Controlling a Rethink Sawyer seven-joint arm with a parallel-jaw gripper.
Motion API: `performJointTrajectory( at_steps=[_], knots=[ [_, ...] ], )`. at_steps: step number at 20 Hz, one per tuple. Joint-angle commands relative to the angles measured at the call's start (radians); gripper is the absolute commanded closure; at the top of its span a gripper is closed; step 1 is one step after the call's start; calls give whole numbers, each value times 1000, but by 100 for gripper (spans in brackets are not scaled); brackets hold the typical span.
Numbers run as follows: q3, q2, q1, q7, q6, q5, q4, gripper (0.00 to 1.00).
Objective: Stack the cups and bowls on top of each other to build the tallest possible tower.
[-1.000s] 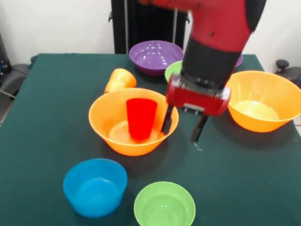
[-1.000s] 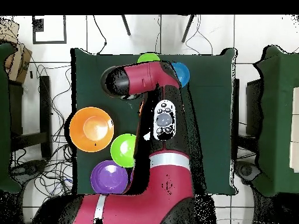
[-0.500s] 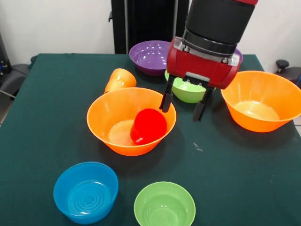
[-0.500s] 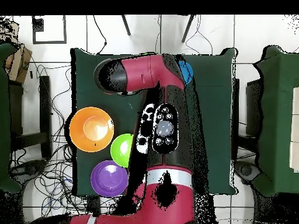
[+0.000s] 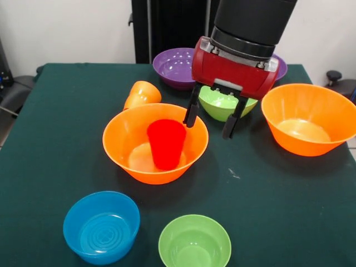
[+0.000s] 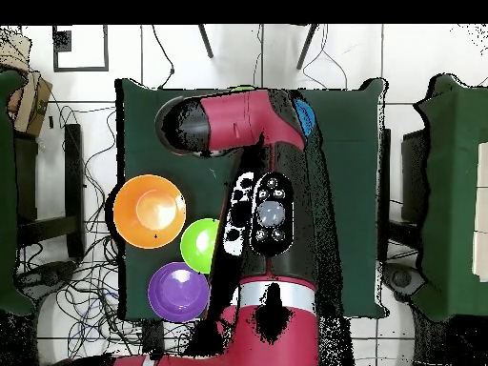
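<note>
A red cup (image 5: 166, 143) stands upright inside a large orange bowl (image 5: 125, 142) at mid table. My gripper (image 5: 210, 118) hangs open and empty well above the table to the right of that bowl, right of the cup and not touching it. An orange ridged cup (image 5: 142, 94) lies on its side behind the bowl. A medium green bowl (image 5: 222, 105) sits behind the gripper. A second large orange bowl (image 5: 308, 117) stands at the right. In the overhead view the arm (image 6: 267, 205) hides the gripper, the cups and the first orange bowl.
A purple bowl (image 5: 181, 67) stands at the far side, and a second purple bowl (image 5: 280, 68) peeks from behind the arm. A blue bowl (image 5: 101, 225) and a small green bowl (image 5: 194, 242) sit near the front edge. The overhead view shows orange (image 6: 150, 211), green (image 6: 198, 244), purple (image 6: 178, 292) and blue (image 6: 303, 116) bowls.
My gripper has risen from beside the orange bowl's rim, still open. The red cup tipped over in the bowl, then came back upright.
</note>
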Motion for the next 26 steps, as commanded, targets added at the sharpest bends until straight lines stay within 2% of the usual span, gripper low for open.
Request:
performJointTrajectory(
  at_steps=[1,8,14,21,26],
  knots=[
    [56,25,9,1,15,-1,103,0],
    [59,45,5,17,-8,0,92,0],
    [34,37,48,122,-8,29,122,0],
    [16,-44,57,120,-54,66,265,0],
    [17,-61,44,95,-94,78,321,0]
  ],
)
